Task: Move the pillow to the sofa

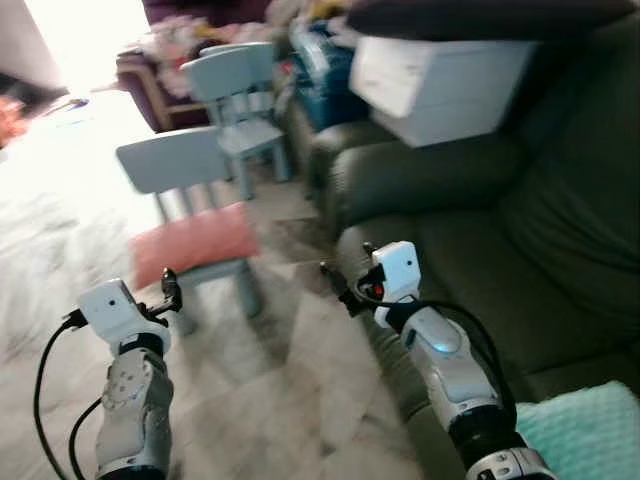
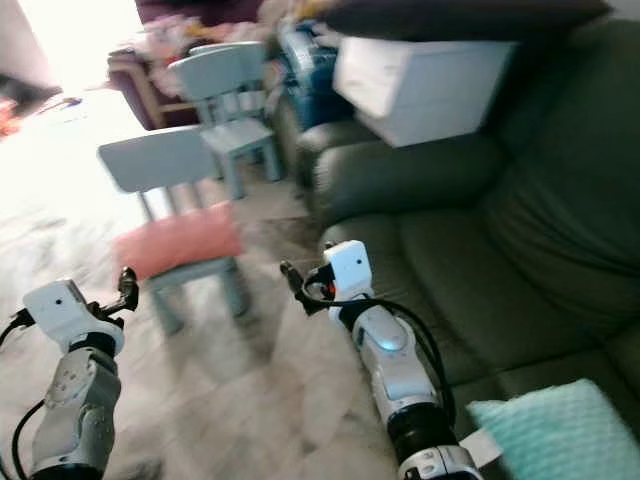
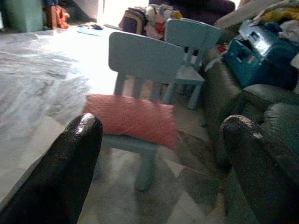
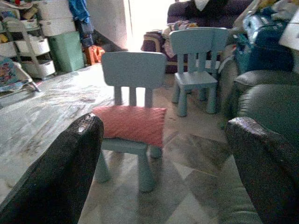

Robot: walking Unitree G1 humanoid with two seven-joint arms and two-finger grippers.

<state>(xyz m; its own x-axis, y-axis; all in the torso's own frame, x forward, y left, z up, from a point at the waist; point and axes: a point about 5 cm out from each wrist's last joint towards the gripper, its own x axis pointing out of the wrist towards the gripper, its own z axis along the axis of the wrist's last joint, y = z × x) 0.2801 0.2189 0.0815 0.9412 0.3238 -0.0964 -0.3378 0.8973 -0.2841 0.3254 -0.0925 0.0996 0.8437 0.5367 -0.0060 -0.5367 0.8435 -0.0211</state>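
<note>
A salmon-pink rectangular pillow (image 1: pixel 195 243) lies flat on the seat of a small pale-blue plastic child's chair (image 1: pixel 172 160), standing on the light marbled tile floor (image 1: pixel 270 370), left of the dark green leather sofa (image 1: pixel 480 230). The pillow overhangs the seat's sides slightly. A second pale-blue child's chair (image 1: pixel 238 85) stands farther back, near the sofa's far arm. The left gripper (image 1: pixel 172 290) is raised near the left, short of the chair and apart from the pillow; in the left wrist view its two black fingers (image 3: pixel 65 172) stand wide apart with nothing between them, the pillow seen in the gap. The right gripper (image 1: pixel 335 285) is held just off the front edge of the sofa seat, right of the chair, also apart from the pillow; in the right wrist view its fingers (image 4: pixel 60 172) are likewise spread and empty. A white box (image 1: pixel 440 85) rests on the sofa's far seat and armrest. A mint-green textured cushion (image 1: pixel 580 435) lies on the near sofa seat at the right. Head views are motion-blurred.
</note>
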